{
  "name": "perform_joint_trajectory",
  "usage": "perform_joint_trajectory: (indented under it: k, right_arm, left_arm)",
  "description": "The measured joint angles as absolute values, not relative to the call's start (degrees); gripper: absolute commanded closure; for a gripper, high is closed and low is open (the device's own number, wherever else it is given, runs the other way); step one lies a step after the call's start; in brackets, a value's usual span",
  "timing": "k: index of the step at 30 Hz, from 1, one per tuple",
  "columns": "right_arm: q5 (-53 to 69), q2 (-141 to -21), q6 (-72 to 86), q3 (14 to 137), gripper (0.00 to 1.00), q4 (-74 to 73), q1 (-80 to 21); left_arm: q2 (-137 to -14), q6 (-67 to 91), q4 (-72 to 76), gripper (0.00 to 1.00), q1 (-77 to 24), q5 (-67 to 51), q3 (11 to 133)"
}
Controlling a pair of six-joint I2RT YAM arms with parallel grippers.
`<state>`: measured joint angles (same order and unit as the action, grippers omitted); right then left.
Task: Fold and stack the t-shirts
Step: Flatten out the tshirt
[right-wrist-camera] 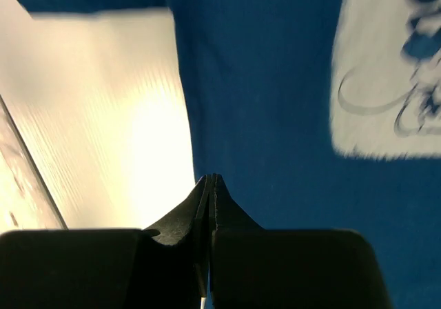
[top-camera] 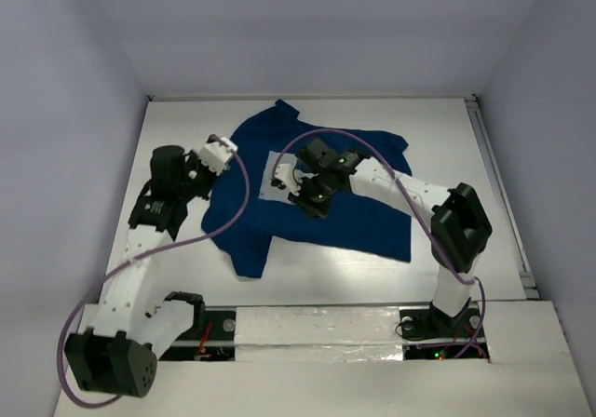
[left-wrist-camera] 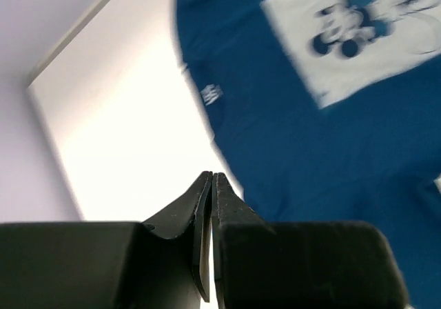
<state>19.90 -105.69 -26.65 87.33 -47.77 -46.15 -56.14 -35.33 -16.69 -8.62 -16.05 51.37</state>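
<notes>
Left pincer (left-wrist-camera: 210, 180) pressed together, empty, hovering at the t-shirt (top-camera: 354, 217) left edge, right pincer (right-wrist-camera: 209, 179) tips also together, gripping nothing, over blue cloth near the print (left-wrist-camera: 344, 40), shirt spread mid-tabletop (top-camera: 186, 124), bare room left and front

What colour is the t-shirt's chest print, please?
The print is white with dark figures; clearest from left wrist.
</notes>
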Motion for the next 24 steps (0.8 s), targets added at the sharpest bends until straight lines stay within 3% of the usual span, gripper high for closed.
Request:
perform_joint_trajectory:
  k: [10,24]
  right_arm:
    - [26.8,-117.2,-23.4,97.5,1.0,-41.9,-54.1]
    - [26.3,-130.8,-18.5,105.2,1.0,-41.1,-59.3]
  left_arm:
    - [-37.4,-30.9,-16.9,1.0,-4.4,-6.4,44.1]
    - [-35.4,-28.4,-17.1,1.0,-3.6,-3.5,40.3]
